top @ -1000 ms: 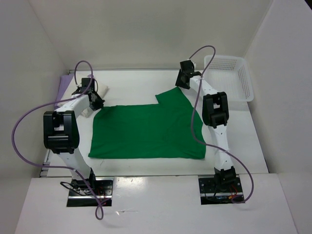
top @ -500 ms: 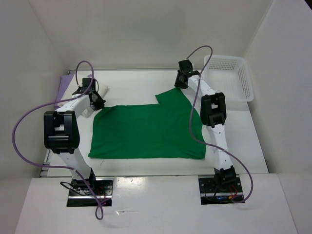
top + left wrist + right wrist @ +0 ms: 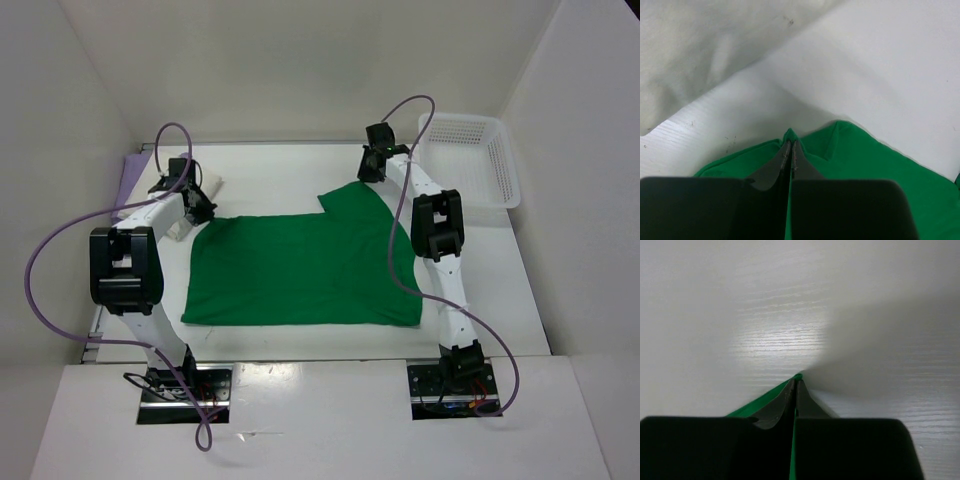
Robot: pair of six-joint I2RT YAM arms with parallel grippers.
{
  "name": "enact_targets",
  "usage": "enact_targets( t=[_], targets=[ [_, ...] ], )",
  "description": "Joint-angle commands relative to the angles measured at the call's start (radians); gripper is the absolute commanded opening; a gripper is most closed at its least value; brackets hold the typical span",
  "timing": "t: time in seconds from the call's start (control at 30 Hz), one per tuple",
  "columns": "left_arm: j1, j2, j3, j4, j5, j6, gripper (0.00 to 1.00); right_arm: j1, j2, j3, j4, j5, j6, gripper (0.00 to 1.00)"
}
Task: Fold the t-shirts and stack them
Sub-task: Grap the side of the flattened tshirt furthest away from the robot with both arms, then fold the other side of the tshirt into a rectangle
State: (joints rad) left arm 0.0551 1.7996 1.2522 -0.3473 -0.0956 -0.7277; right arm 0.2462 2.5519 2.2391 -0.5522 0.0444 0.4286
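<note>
White table (image 3: pixel 290 165) boxed in by white walls. A bright green t-shirt (image 3: pixel 300 265) lies spread flat at its centre. The left gripper (image 3: pixel 791 146) is pinched closed on its far-left corner, and the right gripper (image 3: pixel 796 382) on its far-right tip. For a clean fold, both should probably lift together and bring the far edge evenly to the near hem. The left arm mostly hides the off-white shirt (image 3: pixel 690 60) and the lavender shirt (image 3: pixel 130 172).

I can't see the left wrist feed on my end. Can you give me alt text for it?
The left gripper, jaws closed, pinches a raised corner of the green t-shirt at the bottom centre. The white table fills most of the rest, with the off-white t-shirt lying across the upper left.
</note>
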Motion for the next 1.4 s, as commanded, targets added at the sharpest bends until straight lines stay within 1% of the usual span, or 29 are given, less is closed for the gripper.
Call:
enact_targets(
  t=[0.0,0.07,0.1,0.13,0.17,0.2,0.23,0.27,0.3,0.37,0.4,0.47,0.5,0.53,0.57,0.6,0.67,0.83,0.93,1.07,1.13,1.2,1.37],
  targets=[
    [-0.003,0.017,0.039,0.004,0.01,0.033,0.0,-0.002,-0.051,0.034,-0.022,-0.043,0.002,0.0],
    [-0.003,0.017,0.049,-0.005,0.01,0.033,0.0,-0.022,-0.142,-0.016,-0.022,-0.043,0.002,0.0],
    [-0.003,0.004,0.049,-0.005,0.01,0.045,0.0,-0.022,-0.181,-0.048,-0.012,-0.073,0.002,0.0],
    [-0.003,0.004,0.049,-0.019,0.01,0.045,0.0,-0.031,-0.226,-0.134,0.01,-0.089,0.002,0.0],
    [-0.003,-0.017,0.049,-0.044,0.029,0.054,0.0,-0.031,-0.314,-0.177,0.011,-0.089,0.002,0.0],
    [-0.003,-0.031,0.033,-0.044,0.045,0.054,0.0,-0.031,-0.359,-0.221,0.02,-0.078,0.002,0.0],
    [-0.003,-0.046,0.021,-0.044,0.057,0.063,0.0,-0.031,-0.404,-0.322,0.02,-0.078,0.012,0.0],
    [-0.003,-0.077,0.007,-0.053,0.057,0.063,0.0,-0.031,-0.45,-0.378,0.037,-0.078,0.021,0.0],
    [-0.003,-0.092,-0.023,-0.053,0.066,0.063,0.0,-0.031,-0.54,-0.489,0.052,-0.078,0.021,0.0],
    [-0.003,-0.121,-0.046,-0.064,0.077,0.063,0.0,-0.041,-0.628,-0.603,0.081,-0.078,0.045,0.0],
    [0.008,-0.121,-0.056,-0.074,0.077,0.063,0.0,-0.041,-0.715,-0.707,0.081,-0.078,0.062,0.0],
    [0.018,-0.146,-0.069,-0.087,0.077,0.073,0.0,-0.041,-0.798,-0.798,0.09,-0.078,0.082,0.0],
    [0.019,-0.146,-0.082,-0.096,0.077,0.073,0.0,-0.041,-0.835,-0.872,0.09,-0.078,0.082,0.0],
    [0.028,-0.161,-0.082,-0.096,0.067,0.073,0.0,-0.041,-0.91,-0.904,0.081,-0.078,0.091,0.0],
    [0.028,-0.175,-0.095,-0.108,0.066,0.073,0.0,-0.041,-0.944,-0.933,0.063,-0.078,0.091,0.0],
    [0.028,-0.175,-0.108,-0.119,0.066,0.073,0.0,-0.041,-1.014,-0.99,0.054,-0.078,0.091,0.0],
    [0.037,-0.21,-0.118,-0.128,0.066,0.082,0.0,-0.041,-1.084,-1.073,0.025,-0.069,0.104,0.0],
    [0.037,-0.268,-0.148,-0.176,0.022,0.093,0.0,-0.041,-1.292,-1.187,-0.069,-0.069,0.113,0.0],
    [0.098,-0.296,-0.192,-0.176,0.049,0.093,0.0,-0.05,-1.36,-1.257,-0.133,-0.06,0.113,0.0],
    [0.147,-0.307,-0.211,-0.186,0.08,0.103,0.0,-0.05,-1.407,-1.268,-0.178,-0.092,0.125,0.0],
    [0.157,-0.321,-0.221,-0.196,0.103,0.113,0.0,-0.05,-1.417,-1.268,-0.209,-0.092,0.125,0.03],
    [0.189,-0.348,-0.244,-0.196,0.112,0.122,0.0,-0.05,-1.417,-1.268,-0.245,-0.092,0.125,0.03],
    [0.253,-0.358,-0.301,-0.196,0.22,0.131,0.0,-0.05,-1.441,-1.25,-0.331,-0.101,0.125,0.06]
  ],
)
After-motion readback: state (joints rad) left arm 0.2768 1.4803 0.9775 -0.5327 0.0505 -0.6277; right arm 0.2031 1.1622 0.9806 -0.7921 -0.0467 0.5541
